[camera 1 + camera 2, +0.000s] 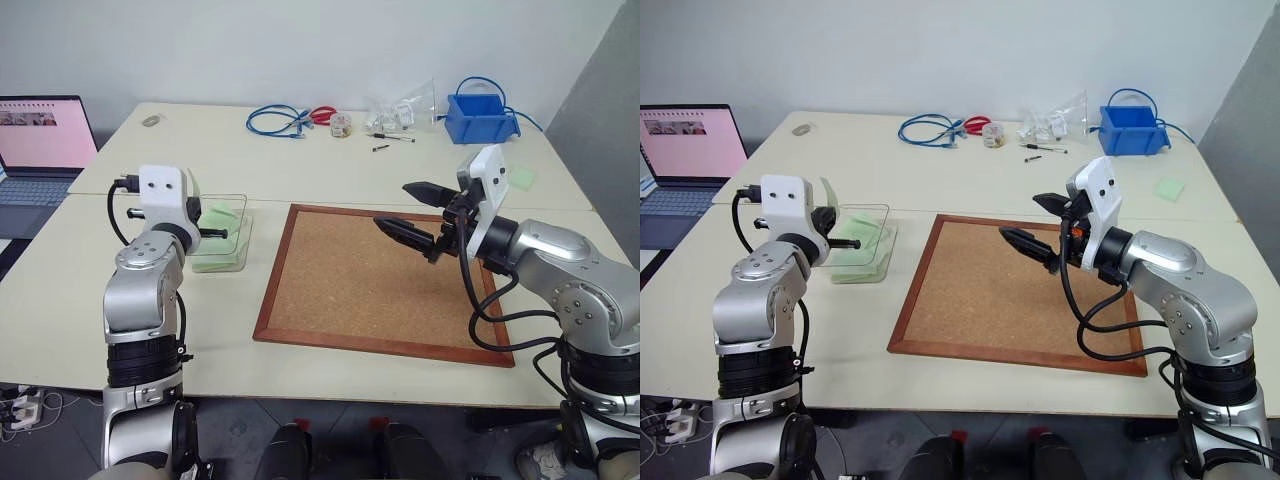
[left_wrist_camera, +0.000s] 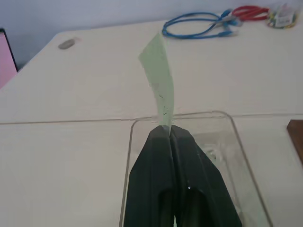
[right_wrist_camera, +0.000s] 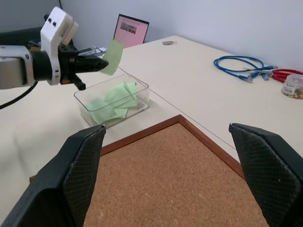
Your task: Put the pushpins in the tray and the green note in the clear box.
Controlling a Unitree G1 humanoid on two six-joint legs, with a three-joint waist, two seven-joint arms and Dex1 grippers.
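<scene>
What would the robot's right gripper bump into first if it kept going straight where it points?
Probably the clear box of green slips: the open right gripper points across the corkboard toward it, though it may pass above.

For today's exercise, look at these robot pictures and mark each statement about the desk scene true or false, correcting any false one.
1. The left tool is shut on the green note. True.
2. The right tool is clamped on a pushpin. False: its fingers stand wide apart with nothing between them.
3. The clear box already has pale green slips lying in it. True.
4. The held note lies flat on the cork board. False: it is in the air at the clear box, beside the board.
5. The blue bin stands next to the laptop. False: they are at opposite sides of the desk.
</scene>
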